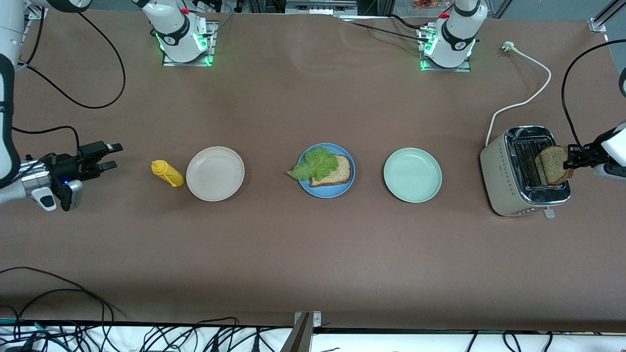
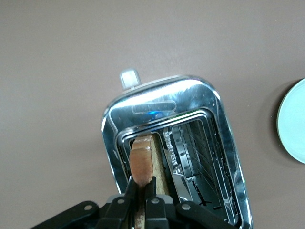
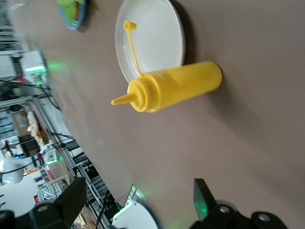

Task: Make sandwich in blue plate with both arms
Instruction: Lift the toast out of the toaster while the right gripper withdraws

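The blue plate [image 1: 342, 188] sits mid-table with one brown bread slice [image 1: 337, 172] on it and a ruffled green lettuce leaf [image 1: 315, 164] on the slice, overhanging the rim. My left gripper [image 1: 571, 157] is shut on a second bread slice [image 1: 552, 164] standing upright at a slot of the toaster [image 1: 499, 181]. In the left wrist view the fingers [image 2: 129, 190] pinch the slice's crust edge [image 2: 142, 160] above the toaster [image 2: 209, 114]. My right gripper [image 1: 111, 156] is open and empty at the right arm's end of the table, near the yellow squeeze bottle [image 1: 167, 173].
A beige-white plate [image 1: 215, 173] lies beside the yellow bottle [image 3: 171, 90]. A pale green plate [image 1: 412, 175] lies between the blue plate and the toaster. The toaster's white cable [image 1: 530, 83] runs toward the far table edge. Loose cables lie along the near table edge.
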Robot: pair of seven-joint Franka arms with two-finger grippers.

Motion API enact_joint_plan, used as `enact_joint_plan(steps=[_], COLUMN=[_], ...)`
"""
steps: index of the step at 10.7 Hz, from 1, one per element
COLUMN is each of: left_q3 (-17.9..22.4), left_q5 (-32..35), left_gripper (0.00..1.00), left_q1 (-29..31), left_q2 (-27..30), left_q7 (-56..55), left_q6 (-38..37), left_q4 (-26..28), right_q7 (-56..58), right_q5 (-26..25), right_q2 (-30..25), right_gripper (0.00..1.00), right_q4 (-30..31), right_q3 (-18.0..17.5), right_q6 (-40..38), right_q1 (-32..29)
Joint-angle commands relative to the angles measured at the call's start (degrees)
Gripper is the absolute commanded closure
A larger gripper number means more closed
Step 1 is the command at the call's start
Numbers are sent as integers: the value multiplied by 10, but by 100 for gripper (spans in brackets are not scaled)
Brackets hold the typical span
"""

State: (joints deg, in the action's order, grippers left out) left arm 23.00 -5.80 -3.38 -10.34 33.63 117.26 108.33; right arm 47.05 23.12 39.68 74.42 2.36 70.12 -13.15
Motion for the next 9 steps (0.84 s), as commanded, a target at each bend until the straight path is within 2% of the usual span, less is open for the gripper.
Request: enact_joint_plan(steps=[1, 3, 5, 6, 8, 9], left_q3=[5, 2, -1, -2, -6, -9], left_q5=[-13, -16, -19, -30, -34, -36], left_gripper=[100, 100, 100, 100, 100, 100], left_q1=[-4, -5, -8, -10, -19, -23], left_q2=[8, 29, 51, 64, 69, 69], left_q7=[42, 41, 41, 40, 33, 29], left_q6=[-6, -26, -47, -66, -118, -141], left_q4=[-37, -42, -43, -46, -86, -102], right_q7=[-121, -208, -297, -348, -418, -430], right_q5=[-92, -168, -189, -199, -231, -231], right_q2=[-34, -64, -111, -145, -235, -279], right_gripper=[0, 0, 0, 0, 0, 0], right_q4=[-10, -4, 40, 86, 215, 277], right_q3=[0, -1, -1, -3, -24, -24], right_q6=[-9, -2, 16, 51, 181, 240], right_q1=[54, 99, 129, 135, 137, 137])
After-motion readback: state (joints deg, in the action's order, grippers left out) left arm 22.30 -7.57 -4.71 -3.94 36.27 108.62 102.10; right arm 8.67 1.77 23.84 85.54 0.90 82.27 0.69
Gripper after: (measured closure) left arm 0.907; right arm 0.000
